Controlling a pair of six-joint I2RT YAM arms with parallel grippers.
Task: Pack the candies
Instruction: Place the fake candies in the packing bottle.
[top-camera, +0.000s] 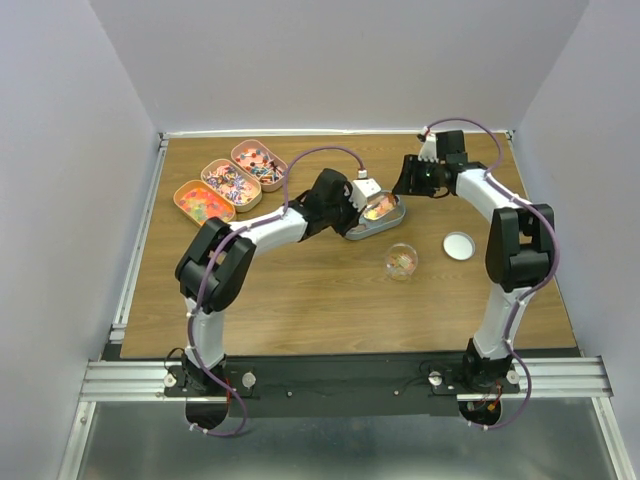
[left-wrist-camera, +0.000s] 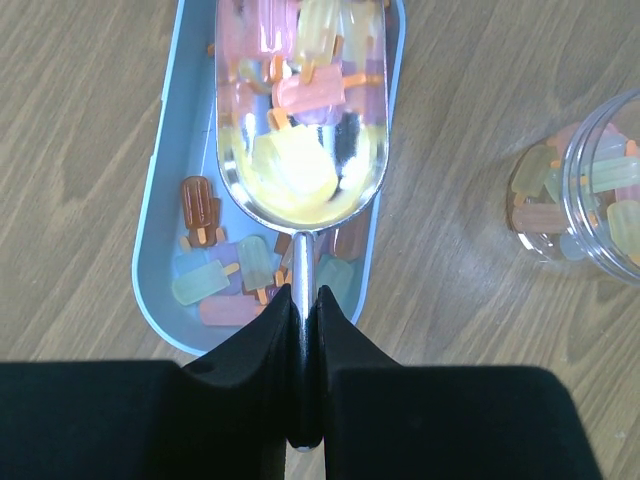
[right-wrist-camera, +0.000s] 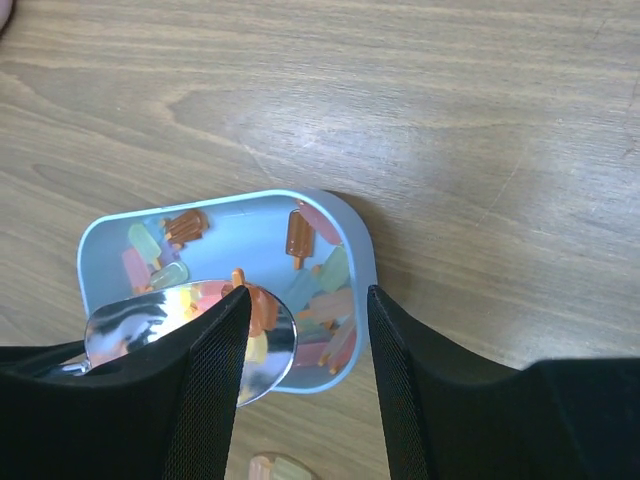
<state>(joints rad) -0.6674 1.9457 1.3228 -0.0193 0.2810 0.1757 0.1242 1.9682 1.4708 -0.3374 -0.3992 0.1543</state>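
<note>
My left gripper (left-wrist-camera: 303, 300) is shut on the handle of the silver scoop (left-wrist-camera: 300, 150). The scoop's bowl holds several pastel popsicle-shaped candies (left-wrist-camera: 300, 90) and hangs over the pale blue oval tin (left-wrist-camera: 160, 260), where more candies (left-wrist-camera: 215, 280) lie. In the top view the left gripper (top-camera: 352, 205) and the tin (top-camera: 392, 222) are at the table's middle. My right gripper (right-wrist-camera: 305, 320) is open and empty just above the tin's end (right-wrist-camera: 360, 250), beside the scoop (right-wrist-camera: 170, 320); it also shows in the top view (top-camera: 412, 183). A clear round jar (top-camera: 401, 261) holds some candies.
The jar's white lid (top-camera: 459, 245) lies right of the jar. Three oval tins of mixed sweets (top-camera: 230, 184) stand in a row at the back left. The jar also shows at the right edge of the left wrist view (left-wrist-camera: 600, 190).
</note>
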